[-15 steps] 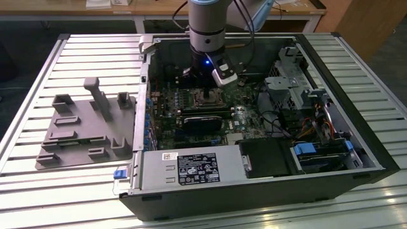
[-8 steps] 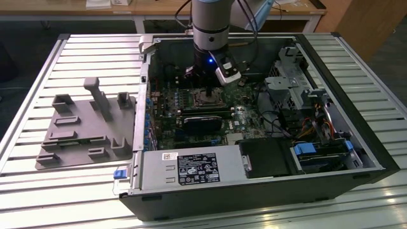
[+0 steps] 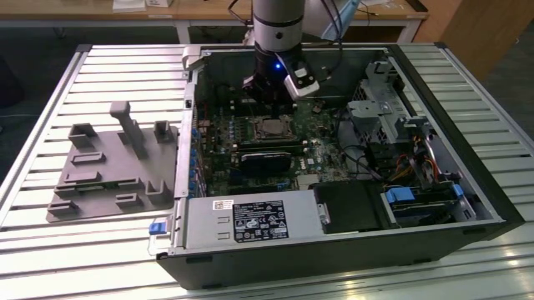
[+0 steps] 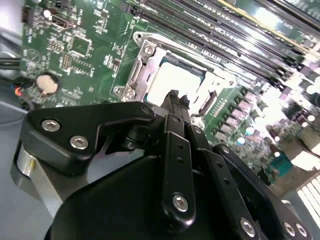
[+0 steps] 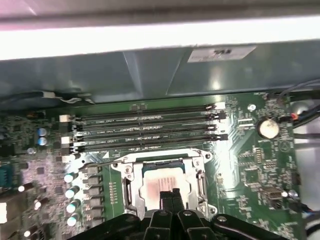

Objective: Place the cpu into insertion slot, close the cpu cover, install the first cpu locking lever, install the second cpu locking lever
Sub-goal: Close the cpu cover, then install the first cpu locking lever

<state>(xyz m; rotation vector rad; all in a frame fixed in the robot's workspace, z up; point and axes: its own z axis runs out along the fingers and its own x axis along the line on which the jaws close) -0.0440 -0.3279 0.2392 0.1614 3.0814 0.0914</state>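
The cpu lies flat in the insertion slot on the green board, its pale top showing. The silver cpu cover frames it and looks folded down around it. A thin lever wire runs along the far side of the socket. My gripper hangs right over the cpu. Its black fingers are pressed together with nothing between them. Whether the tips touch the chip I cannot tell.
Long black memory slots run just beyond the socket, below the case wall. A coin battery and several capacitors flank the socket. A black heatsink, a power supply and a grey fixture tray are also in view.
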